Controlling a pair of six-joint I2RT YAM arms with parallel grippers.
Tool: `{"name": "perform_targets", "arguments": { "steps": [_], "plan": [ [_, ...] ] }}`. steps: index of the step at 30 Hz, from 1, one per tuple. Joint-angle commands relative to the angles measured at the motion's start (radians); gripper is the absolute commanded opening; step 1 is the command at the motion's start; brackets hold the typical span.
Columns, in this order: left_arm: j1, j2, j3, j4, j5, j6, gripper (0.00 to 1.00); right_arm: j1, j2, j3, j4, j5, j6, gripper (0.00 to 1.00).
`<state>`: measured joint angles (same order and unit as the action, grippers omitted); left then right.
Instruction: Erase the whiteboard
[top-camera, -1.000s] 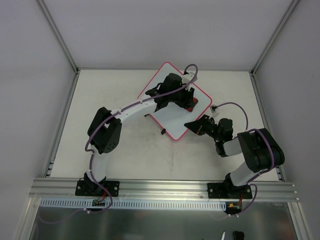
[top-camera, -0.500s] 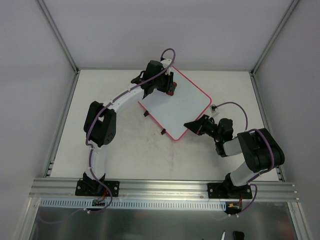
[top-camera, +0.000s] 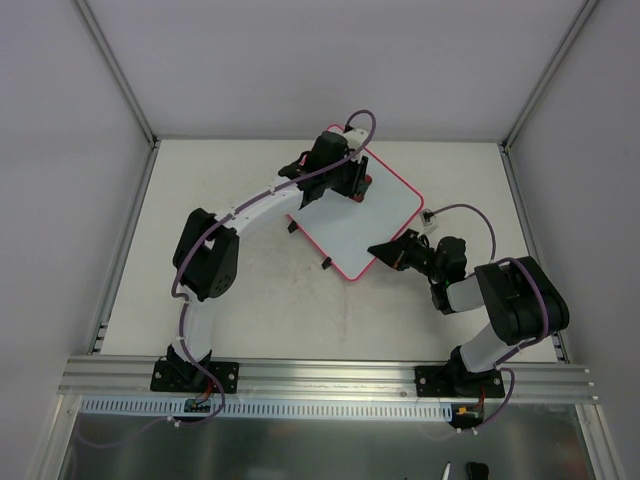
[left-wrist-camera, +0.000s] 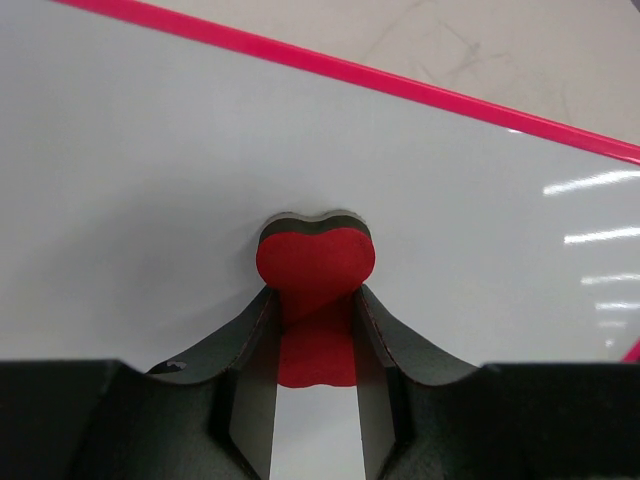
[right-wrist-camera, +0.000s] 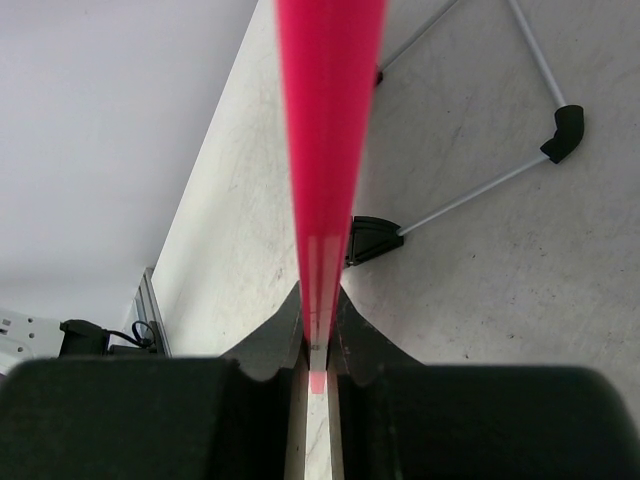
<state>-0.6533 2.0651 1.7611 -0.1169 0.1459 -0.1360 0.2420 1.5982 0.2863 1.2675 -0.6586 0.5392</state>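
The whiteboard (top-camera: 362, 224), white with a thin pink-red frame, lies tilted like a diamond at the back middle of the table. Its white face fills the left wrist view (left-wrist-camera: 150, 150) with no marks showing. My left gripper (top-camera: 352, 182) is shut on the red bow-shaped eraser (left-wrist-camera: 316, 262) and presses it on the board near its middle. My right gripper (top-camera: 378, 250) is shut on the board's near right edge, which shows as a pink strip (right-wrist-camera: 325, 150) between the fingers (right-wrist-camera: 270, 345) in the right wrist view.
Two small black clips (top-camera: 293, 228) stick out from the board's near left edge. A black foot (right-wrist-camera: 372, 240) with thin metal rods shows under the board. Aluminium rails (top-camera: 130, 230) border the table at left and right, with grey walls behind.
My left gripper with the eraser swept from the board's right side to just past its middle, then back right a little. The right gripper has not moved.
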Motion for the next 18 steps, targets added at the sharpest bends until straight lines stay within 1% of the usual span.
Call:
{"name": "perform_targets", "arguments": {
  "steps": [1,6,9,11,14,18],
  "plan": [
    [-0.094,-0.017,-0.032,-0.026,0.050,0.003,0.20,0.014,-0.017,0.027,0.263,-0.035,-0.041,0.00],
    [-0.115,-0.007,-0.054,-0.017,0.070,0.006,0.20,0.014,-0.020,0.025,0.263,-0.038,-0.039,0.00],
    [-0.111,-0.002,-0.061,-0.015,0.034,0.013,0.19,0.014,-0.020,0.025,0.263,-0.036,-0.039,0.00],
    [-0.095,0.000,-0.066,-0.017,0.040,0.000,0.19,0.013,-0.023,0.024,0.265,-0.038,-0.039,0.00],
    [-0.034,-0.005,-0.080,-0.015,0.080,-0.051,0.19,0.014,-0.024,0.024,0.263,-0.038,-0.039,0.00],
    [0.061,-0.037,-0.141,-0.015,0.063,-0.099,0.19,0.014,-0.030,0.020,0.265,-0.035,-0.041,0.00]
  ]
}}
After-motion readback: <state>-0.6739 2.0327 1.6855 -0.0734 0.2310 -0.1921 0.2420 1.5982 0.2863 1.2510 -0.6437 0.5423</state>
